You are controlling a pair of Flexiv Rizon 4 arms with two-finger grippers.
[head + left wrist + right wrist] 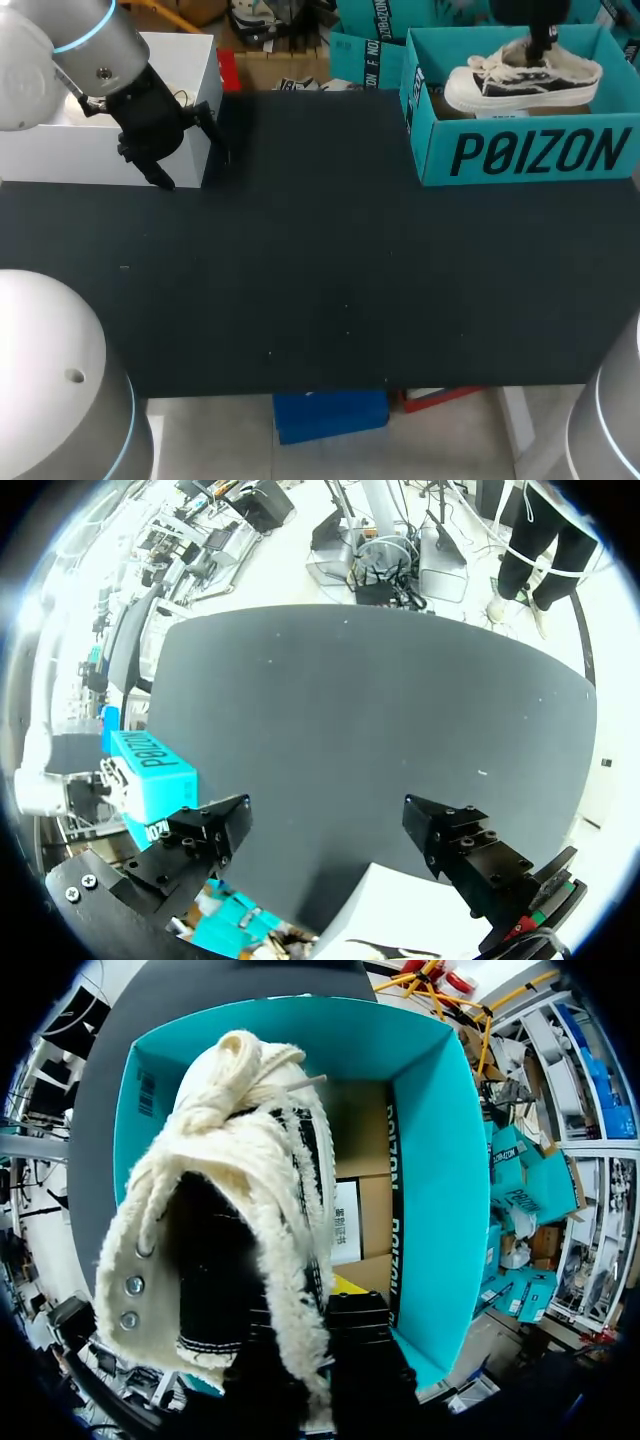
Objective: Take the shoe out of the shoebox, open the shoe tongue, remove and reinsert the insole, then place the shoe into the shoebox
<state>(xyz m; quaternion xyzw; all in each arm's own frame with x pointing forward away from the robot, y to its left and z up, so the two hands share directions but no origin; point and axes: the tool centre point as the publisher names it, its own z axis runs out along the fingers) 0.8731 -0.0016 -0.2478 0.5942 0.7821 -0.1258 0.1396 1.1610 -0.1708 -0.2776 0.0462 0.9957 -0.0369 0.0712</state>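
A black and cream sneaker with frayed edges and a white sole lies within the open teal shoebox at the back right, toe to the left. My right gripper comes down from above and is shut on the shoe's collar. In the right wrist view the shoe fills the space ahead of the black fingers, with the shoebox floor beneath it; whether the sole rests on that floor I cannot tell. My left gripper stands open at the back left, holding nothing. The shoebox shows far beyond it.
A white box stands at the back left, right behind my left gripper, and its corner lies under the fingers. The dark table top stretches between the two boxes down to the front edge.
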